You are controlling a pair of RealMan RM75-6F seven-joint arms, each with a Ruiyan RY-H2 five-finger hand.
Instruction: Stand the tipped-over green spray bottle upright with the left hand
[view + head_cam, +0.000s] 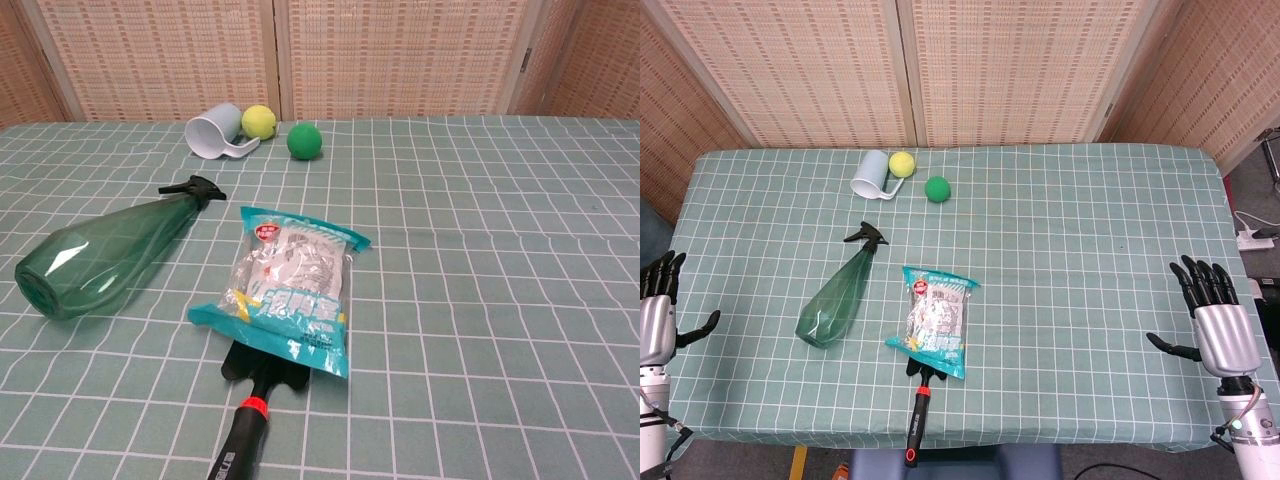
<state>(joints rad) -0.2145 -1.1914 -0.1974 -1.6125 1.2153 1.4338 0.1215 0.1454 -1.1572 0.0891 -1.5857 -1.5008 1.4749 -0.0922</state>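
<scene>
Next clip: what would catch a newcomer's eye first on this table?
The green spray bottle lies tipped over on the checked tablecloth, its black nozzle toward the far side. Beside it a snack packet lies across the blade of a black-handled trowel, and at the far edge a tipped white cup sits with a yellow ball and a green ball. The left hand and right hand wait open at the table's sides.

Woven reed-patterned panels (990,70) in pale wooden frames stood behind the table's far edge. The table (1090,260) wore a green cloth (white grid lines), evenly lit. A white power strip (1258,236) lay on the floor past its right edge.
</scene>
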